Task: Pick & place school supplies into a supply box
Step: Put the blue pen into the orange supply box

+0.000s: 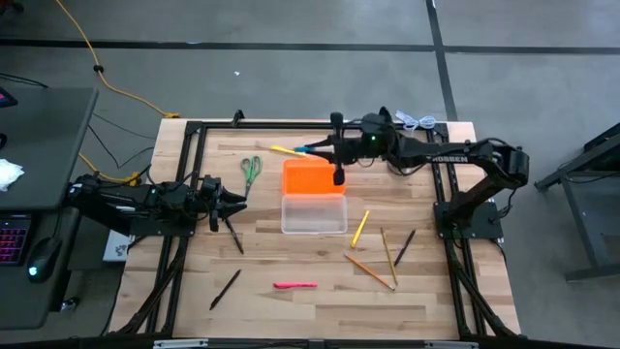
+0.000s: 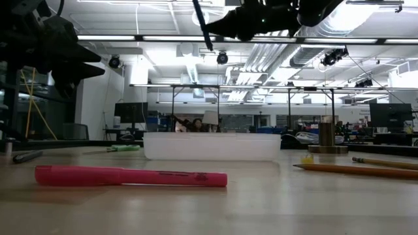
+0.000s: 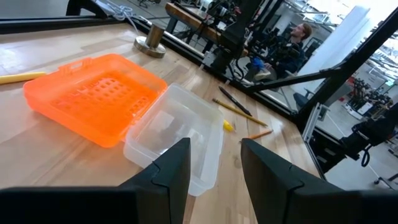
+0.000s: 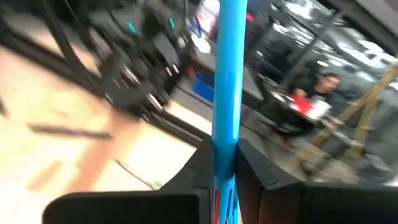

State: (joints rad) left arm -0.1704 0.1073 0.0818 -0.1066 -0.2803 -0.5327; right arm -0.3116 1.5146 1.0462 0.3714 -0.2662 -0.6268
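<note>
Holding a blue pen [image 4: 227, 81], the right pincer [image 1: 312, 149] sits above the far edge of the orange lid [image 1: 313, 177], jaws narrow on the pen's lower end. Judged light, stiff and smooth, so it may pivot or slip when held near one end; a mid-shaft hold would steady it. Clear box [image 1: 314, 214] lies open just beside the lid. Left pincer [image 1: 235, 201] waits part open and empty at the bench's left. Pink marker [image 1: 294, 285], yellow pencil [image 1: 359, 229], scissors [image 1: 252, 170] lie loose on the bench [image 1: 320, 310]. Thin shafts lying flat: best taken across the middle.
</note>
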